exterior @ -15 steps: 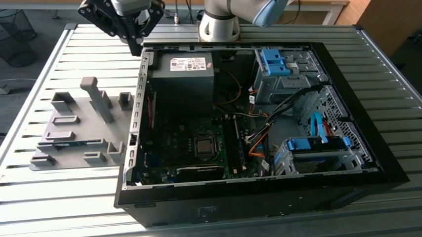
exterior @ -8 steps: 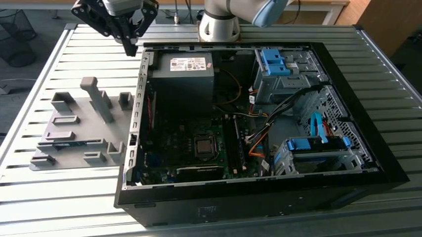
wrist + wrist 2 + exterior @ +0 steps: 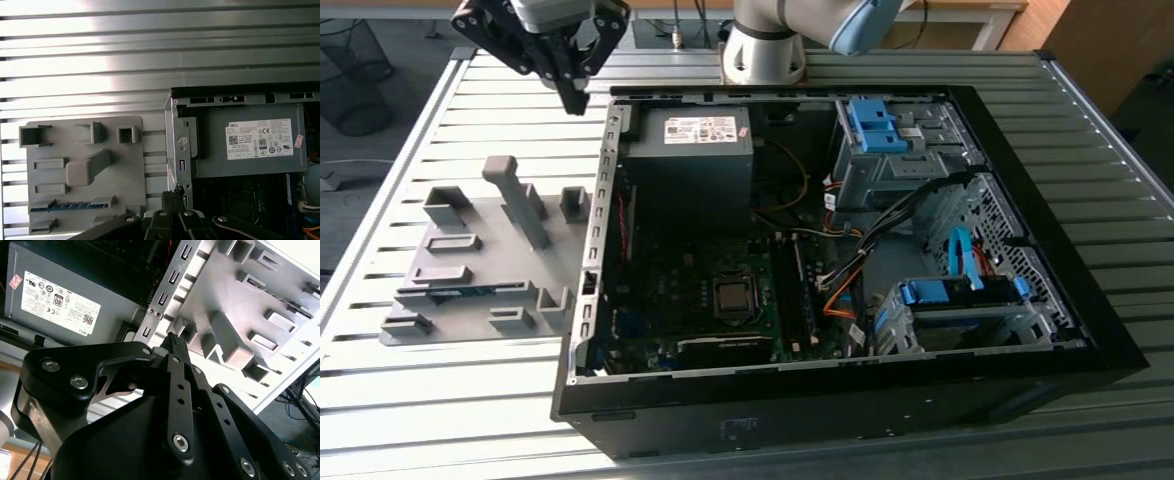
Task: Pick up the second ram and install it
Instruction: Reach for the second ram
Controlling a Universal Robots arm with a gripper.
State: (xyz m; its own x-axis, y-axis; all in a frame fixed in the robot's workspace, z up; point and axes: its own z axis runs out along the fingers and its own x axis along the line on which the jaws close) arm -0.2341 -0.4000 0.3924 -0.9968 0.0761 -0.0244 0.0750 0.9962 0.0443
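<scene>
In the exterior view the tool (image 3: pixel 574 98) hangs high over the counter (image 3: pixel 454 400), just beside a corner of the open PC case (image 3: pixel 1107 350). Its fingers are pinched narrow and hold nothing. The second ram (image 3: pixel 454 291) lies in a slot of the grey tray (image 3: pixel 480 222), well apart from the tool.

In the second wrist view the tool (image 3: pixel 175 342) has its tips pressed together, near the rim of the PC case.

In the first wrist view the second ram (image 3: pixel 75 205) shows as a thin blue strip near one end of the grey tray. A tall grey post (image 3: pixel 87 170) stands just beside it. I think the tool could bump that post, or nip the thin stick crooked, because the space there is tight.
</scene>
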